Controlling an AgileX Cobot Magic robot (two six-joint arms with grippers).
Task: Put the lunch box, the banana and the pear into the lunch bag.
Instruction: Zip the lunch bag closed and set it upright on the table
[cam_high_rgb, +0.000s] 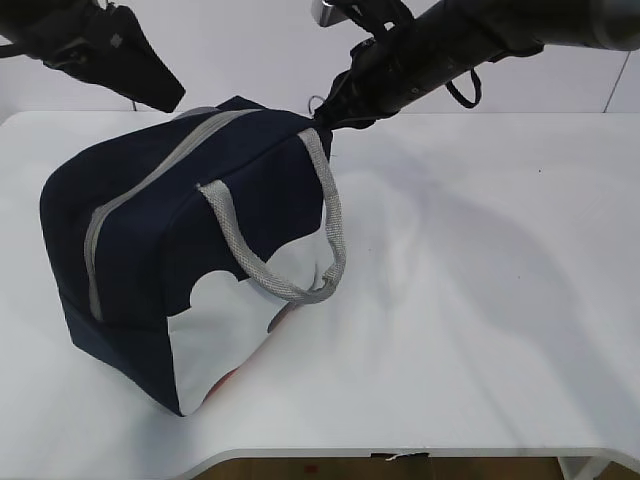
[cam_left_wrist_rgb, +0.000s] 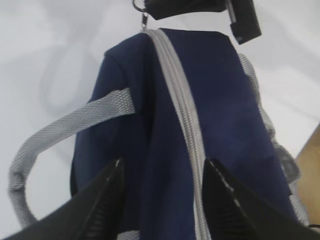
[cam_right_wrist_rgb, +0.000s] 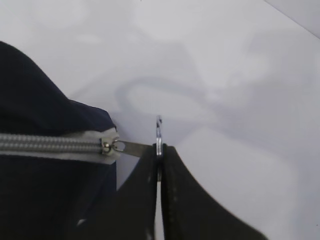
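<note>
The navy-blue lunch bag (cam_high_rgb: 160, 240) stands tilted on the white table, and its grey zipper (cam_high_rgb: 150, 180) runs shut along the top. My right gripper (cam_right_wrist_rgb: 159, 150) is shut on the metal ring pull (cam_right_wrist_rgb: 158, 132) at the zipper's far end, also seen in the exterior view at the ring pull (cam_high_rgb: 316, 101). My left gripper (cam_left_wrist_rgb: 162, 167) hangs open over the near end of the bag (cam_left_wrist_rgb: 160, 150), with nothing between its fingers (cam_left_wrist_rgb: 107, 190). In the exterior view it is the left gripper (cam_high_rgb: 150, 90), just above the bag's top. The lunch box, the banana and the pear are out of view.
Grey webbing handles (cam_high_rgb: 330, 230) droop over the bag's side. White table (cam_high_rgb: 480, 300) spreads to the right of the bag, with its front edge (cam_high_rgb: 400, 450) close below. A table edge (cam_left_wrist_rgb: 312, 165) also shows in the left wrist view.
</note>
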